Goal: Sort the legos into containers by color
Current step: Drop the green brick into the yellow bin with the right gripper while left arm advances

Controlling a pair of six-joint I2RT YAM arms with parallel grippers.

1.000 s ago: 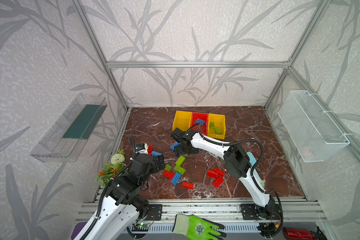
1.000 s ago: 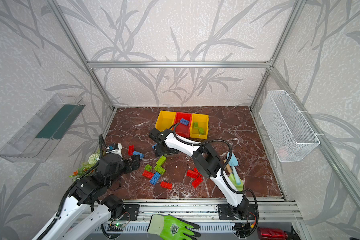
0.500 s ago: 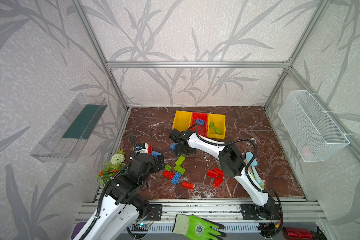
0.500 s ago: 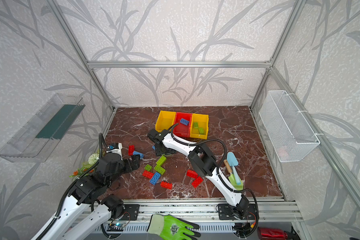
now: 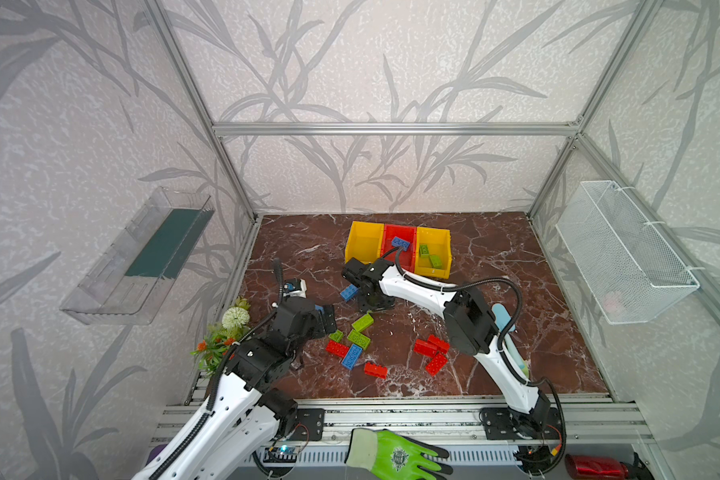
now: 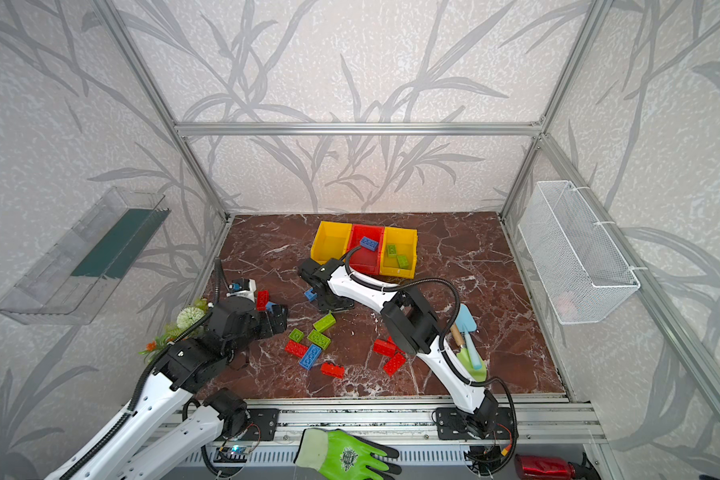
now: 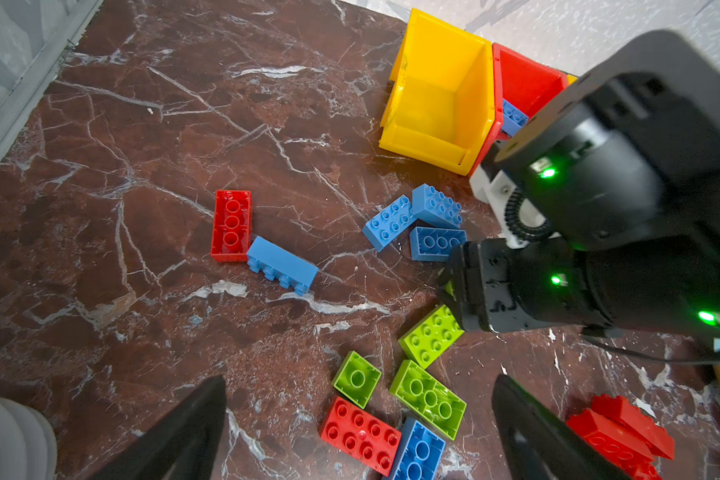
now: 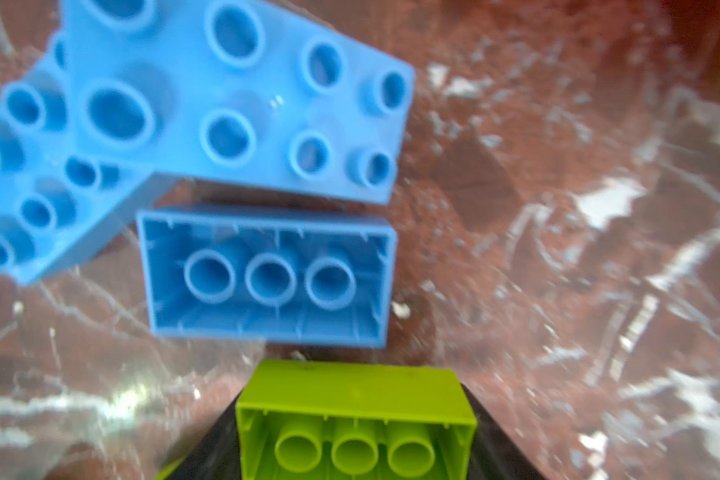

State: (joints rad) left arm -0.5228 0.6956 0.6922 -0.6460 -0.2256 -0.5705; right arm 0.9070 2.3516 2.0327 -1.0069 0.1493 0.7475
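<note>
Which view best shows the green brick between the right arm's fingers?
The right wrist view: the green brick appears close up, hollow underside facing the camera, black fingers on both sides. In both top views the right gripper hides it. The left wrist view shows only a green sliver beside that gripper.

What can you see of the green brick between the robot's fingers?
The lime green plastic brick is oblong and glossy. Its hollow underside faces the wrist camera, showing three round tubes in a row. Black fingers of the right gripper press its two short ends. An upturned blue brick lies just beyond it, apart.
</note>
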